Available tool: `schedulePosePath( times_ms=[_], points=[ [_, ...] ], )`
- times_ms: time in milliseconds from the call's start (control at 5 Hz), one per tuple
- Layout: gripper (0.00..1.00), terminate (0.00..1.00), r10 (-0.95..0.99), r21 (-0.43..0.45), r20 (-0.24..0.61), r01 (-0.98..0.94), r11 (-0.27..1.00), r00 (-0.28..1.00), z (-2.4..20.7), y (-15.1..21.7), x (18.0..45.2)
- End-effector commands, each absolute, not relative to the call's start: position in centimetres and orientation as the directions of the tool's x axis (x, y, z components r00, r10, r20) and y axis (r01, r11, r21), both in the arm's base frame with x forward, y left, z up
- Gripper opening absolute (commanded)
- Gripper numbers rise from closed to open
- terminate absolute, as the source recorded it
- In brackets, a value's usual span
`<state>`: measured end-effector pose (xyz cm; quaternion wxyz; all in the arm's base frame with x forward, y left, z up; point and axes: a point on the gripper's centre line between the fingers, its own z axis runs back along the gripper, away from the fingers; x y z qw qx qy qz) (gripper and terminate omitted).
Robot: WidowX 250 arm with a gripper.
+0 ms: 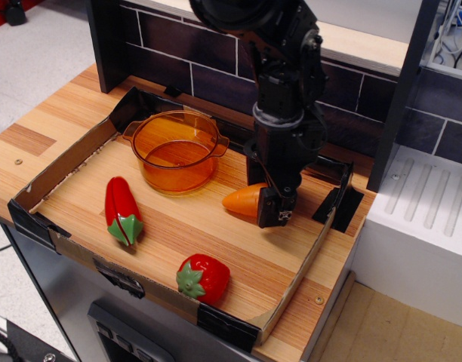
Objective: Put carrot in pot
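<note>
The orange toy carrot (242, 200) lies on the wooden tray floor, right of the pot, with its tip pointing left. The amber translucent pot (176, 151) stands upright and empty at the back left of the tray. My black gripper (272, 207) is down at the carrot's level over its thick right end, which the near finger (275, 205) hides. The carrot rests on the floor. The far finger is hidden, so I cannot tell whether the jaws have closed on the carrot.
A red pepper with a green stem (121, 211) lies at the front left and a red strawberry (203, 277) at the front. The low cardboard tray wall (65, 162) rings the floor. A dark brick-pattern backsplash (193, 56) stands behind.
</note>
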<state>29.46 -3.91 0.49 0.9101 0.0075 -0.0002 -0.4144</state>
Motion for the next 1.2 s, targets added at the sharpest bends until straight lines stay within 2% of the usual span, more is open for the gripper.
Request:
schedulePosePath(
  times_ms=[0,200,400,600,800,1000],
  points=[
    [0.00,0.00,-0.716,0.098,0.039,0.711,0.697,0.697,1.8,-3.7,29.7],
    [0.00,0.00,-0.682,0.099,0.087,0.675,0.731,0.726,5.1,-3.7,29.6],
    [0.00,0.00,-0.572,0.086,0.163,0.566,0.820,0.804,9.1,-2.8,29.9],
    [0.00,0.00,-0.496,0.121,0.166,0.482,0.868,0.852,10.7,-0.3,30.0],
    [0.00,0.00,-0.415,0.165,0.149,0.391,0.906,0.898,10.5,4.0,30.4],
    [0.00,0.00,-0.396,0.215,0.125,0.365,0.906,0.910,8.8,6.6,31.0]
  ],
)
